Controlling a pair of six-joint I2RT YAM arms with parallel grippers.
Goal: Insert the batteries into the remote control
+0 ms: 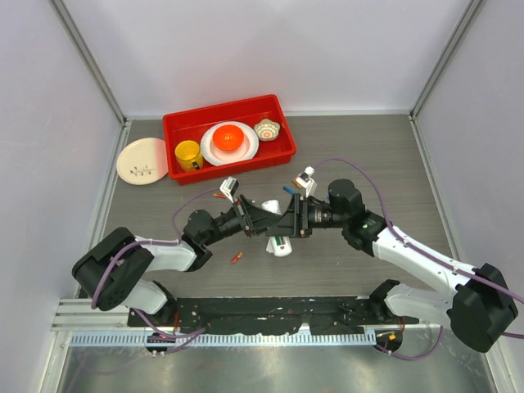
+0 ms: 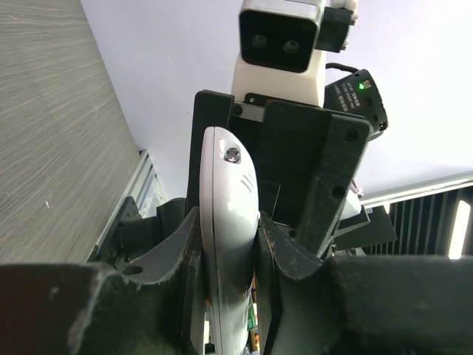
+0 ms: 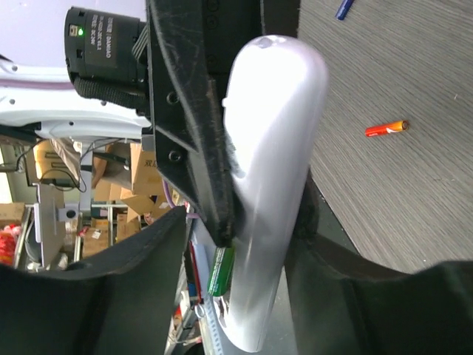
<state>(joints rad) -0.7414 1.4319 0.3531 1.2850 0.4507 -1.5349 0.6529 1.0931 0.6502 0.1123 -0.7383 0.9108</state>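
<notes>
Midair, L gripper (image 2: 230,253) tight on remote control (image 2: 225,188), R gripper (image 3: 244,238) half-open around it.

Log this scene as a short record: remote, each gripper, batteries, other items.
remote control: held between the two arms at mid-table
left gripper: shut on the remote control
right gripper: fingers astride the remote control; grip unclear
green battery: in the remote control's battery compartment
loose batteries: red-orange battery and blue battery lying on the table
red tray: at the far side, holds a yellow cup
</notes>
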